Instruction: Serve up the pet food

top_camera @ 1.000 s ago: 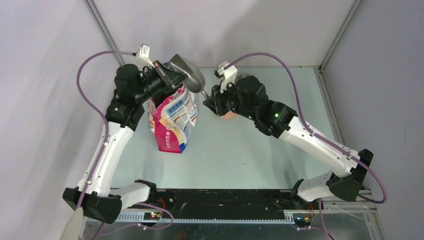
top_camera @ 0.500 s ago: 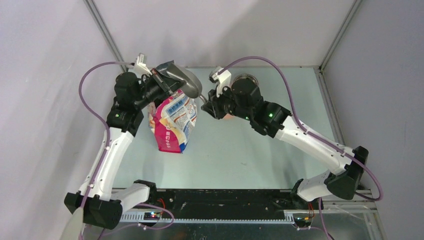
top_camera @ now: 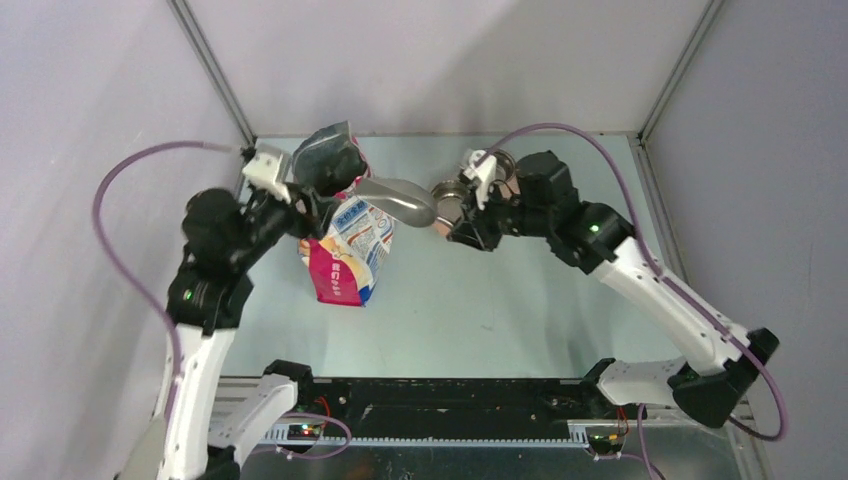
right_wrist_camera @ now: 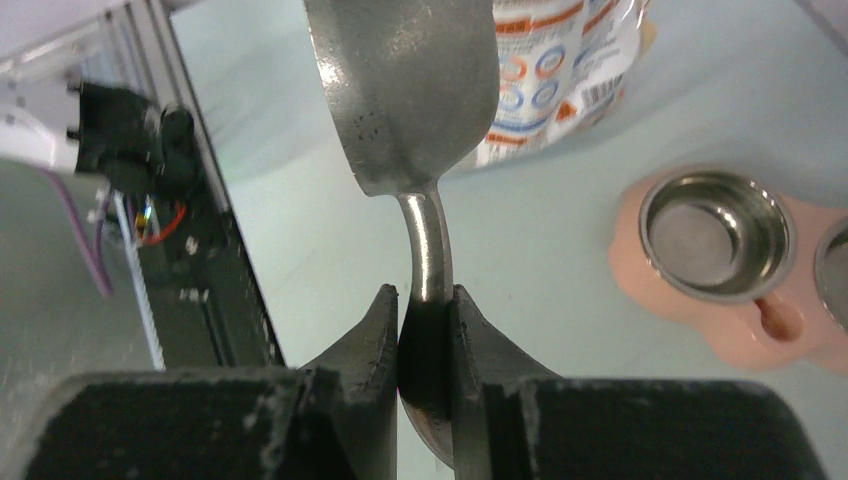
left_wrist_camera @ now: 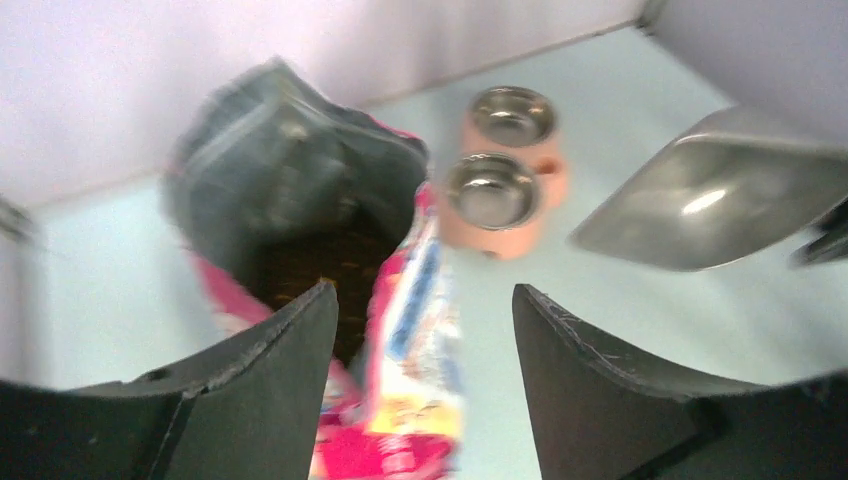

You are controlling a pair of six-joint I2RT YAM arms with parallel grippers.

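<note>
The pink-white-blue bag (top_camera: 345, 240) stands left of centre with its dark mouth open. In the left wrist view, brown pet food (left_wrist_camera: 320, 265) shows deep inside the bag (left_wrist_camera: 420, 350). My left gripper (top_camera: 310, 200) hovers open just above the bag's rim, and its fingers (left_wrist_camera: 260, 370) hold nothing. My right gripper (top_camera: 455, 205) is shut on the handle of the grey metal scoop (top_camera: 400, 200). The scoop's bowl (right_wrist_camera: 405, 90) looks empty and points toward the bag (right_wrist_camera: 560, 70). In the left wrist view the scoop (left_wrist_camera: 710, 205) hangs at the right.
A pink double feeder (left_wrist_camera: 548, 185) with two empty steel bowls (left_wrist_camera: 490, 190) sits to the right of the bag, beside the right gripper (right_wrist_camera: 425, 300). One of its bowls (right_wrist_camera: 715, 235) lies right of the scoop handle. Walls close in the left, back and right.
My left gripper has opened and drawn back to the left, away from the bag's top. The right gripper has swung right, and the scoop now lies level with its bowl toward the bag.
</note>
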